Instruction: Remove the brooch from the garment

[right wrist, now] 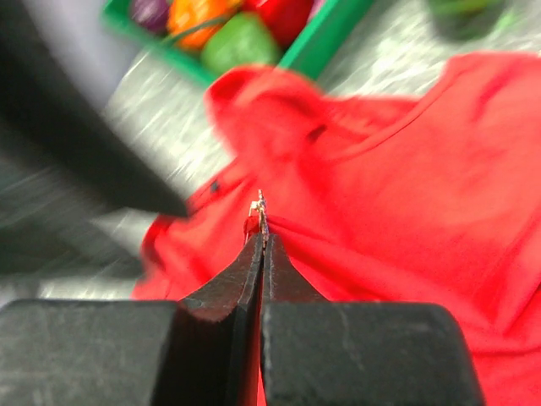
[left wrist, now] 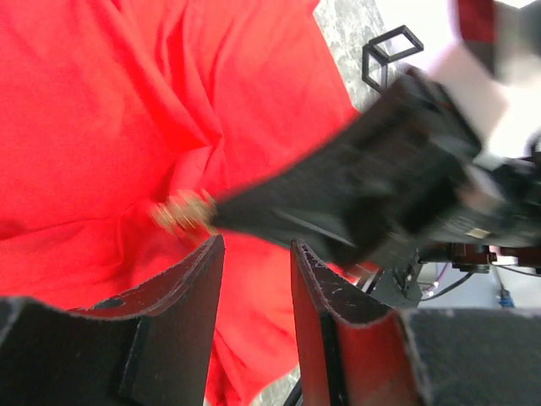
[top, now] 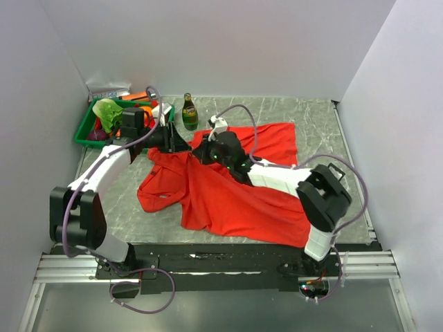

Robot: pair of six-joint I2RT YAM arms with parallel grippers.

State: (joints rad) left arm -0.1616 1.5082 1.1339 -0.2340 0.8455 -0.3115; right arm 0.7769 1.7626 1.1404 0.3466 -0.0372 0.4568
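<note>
Right hand point(right wrist: 260, 243), brooch point(right wrist: 260, 205) lengthwise at tip

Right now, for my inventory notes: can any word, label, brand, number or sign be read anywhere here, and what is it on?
No text can be read.
Green glass bottle: it has a yellow label, too small to read.
Red garment: no print or tag shows.
</note>
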